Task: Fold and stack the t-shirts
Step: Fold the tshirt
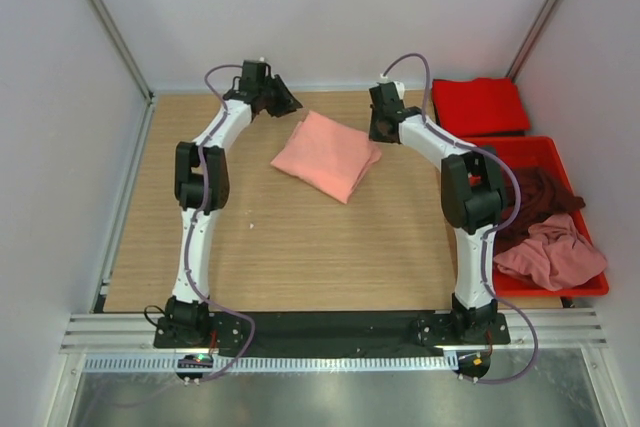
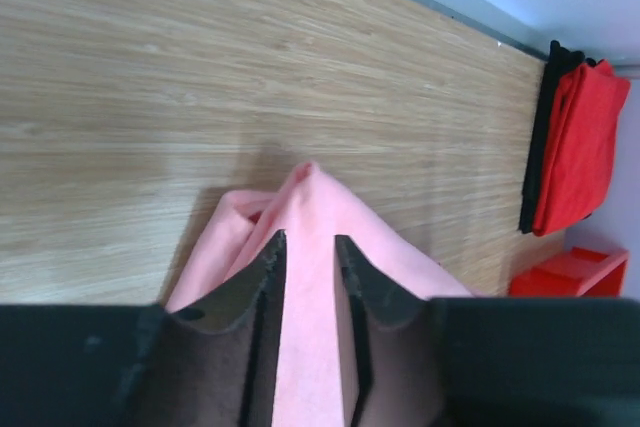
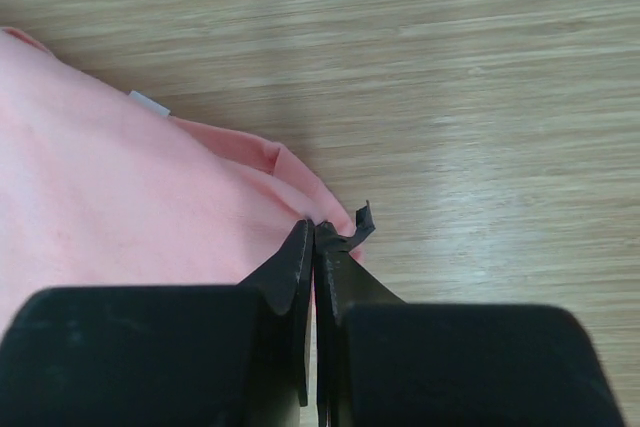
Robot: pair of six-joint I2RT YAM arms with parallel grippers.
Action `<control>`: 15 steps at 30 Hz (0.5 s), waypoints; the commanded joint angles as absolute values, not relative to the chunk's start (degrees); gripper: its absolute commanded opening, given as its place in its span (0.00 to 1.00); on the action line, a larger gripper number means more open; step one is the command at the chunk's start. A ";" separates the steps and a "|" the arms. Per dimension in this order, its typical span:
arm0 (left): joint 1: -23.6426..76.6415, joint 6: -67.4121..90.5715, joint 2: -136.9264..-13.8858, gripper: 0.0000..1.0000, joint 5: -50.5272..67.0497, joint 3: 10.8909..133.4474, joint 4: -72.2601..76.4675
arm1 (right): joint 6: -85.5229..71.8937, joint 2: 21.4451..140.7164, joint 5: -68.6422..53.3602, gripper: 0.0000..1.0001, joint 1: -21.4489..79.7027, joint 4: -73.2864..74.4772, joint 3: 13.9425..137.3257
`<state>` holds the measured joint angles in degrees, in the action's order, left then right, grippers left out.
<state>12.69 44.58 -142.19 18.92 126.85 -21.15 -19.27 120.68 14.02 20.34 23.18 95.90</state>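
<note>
The left end effector [image 2: 310,239] hangs by the far edge of the tabletop [image 1: 300,257], just beside the far-left corner of the salmon-pink t-shirt [image 1: 325,154]. Its fingers stand a narrow gap apart, with pink cloth showing through the gap, and no pinch on the cloth is visible. The salmon-pink t-shirt lies folded into a compact, slightly skewed rectangle in the far middle of the tabletop.

The right end effector [image 3: 314,227] sits at the shirt's right-hand edge with its fingers pressed together, and no cloth can be seen between them. Further right, the bright red t-shirt [image 1: 480,104] lies folded in the far right corner, well apart from the pink one. Nearer than that, the red bin [image 1: 545,291] holds the dark maroon t-shirt [image 1: 540,197] and the dusty pink t-shirt [image 1: 552,252], both crumpled.

The task looks about half done. Three shirts are folded, the red one stacked on a black one and the pink one not yet stacked, and two are left to fold.

For moving, the near half of the tabletop offers a broad stretch of bare wood. Room is tight at the far edge, where both end effectors work close to the back wall [image 1: 330,7]. It is also tight on the right, where the bin and the red shirt crowd the side.
</note>
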 commanded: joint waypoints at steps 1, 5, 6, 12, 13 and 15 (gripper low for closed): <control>11.95 42.37 -140.55 0.29 21.54 128.50 -16.96 | -23.19 120.06 18.19 0.06 18.73 20.57 94.76; 11.08 38.42 -133.70 0.43 15.32 123.34 -18.71 | -26.80 117.78 17.50 0.19 17.67 17.16 88.97; 11.07 37.63 -132.03 0.43 15.29 121.57 -18.89 | -27.07 117.77 16.27 0.20 17.58 16.36 88.95; 13.27 34.54 -119.81 0.45 12.66 106.72 -18.54 | -30.31 113.12 10.47 0.41 17.40 17.93 87.10; 13.62 34.37 -119.10 0.45 12.74 104.79 -18.46 | -31.19 111.55 9.33 0.42 17.32 18.36 86.75; 14.76 34.37 -117.78 0.45 13.10 99.96 -18.11 | -34.26 110.13 8.62 0.51 17.40 17.50 84.39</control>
<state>12.67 36.82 -121.14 13.65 104.47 -19.68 -29.50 117.78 11.29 17.06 19.40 85.54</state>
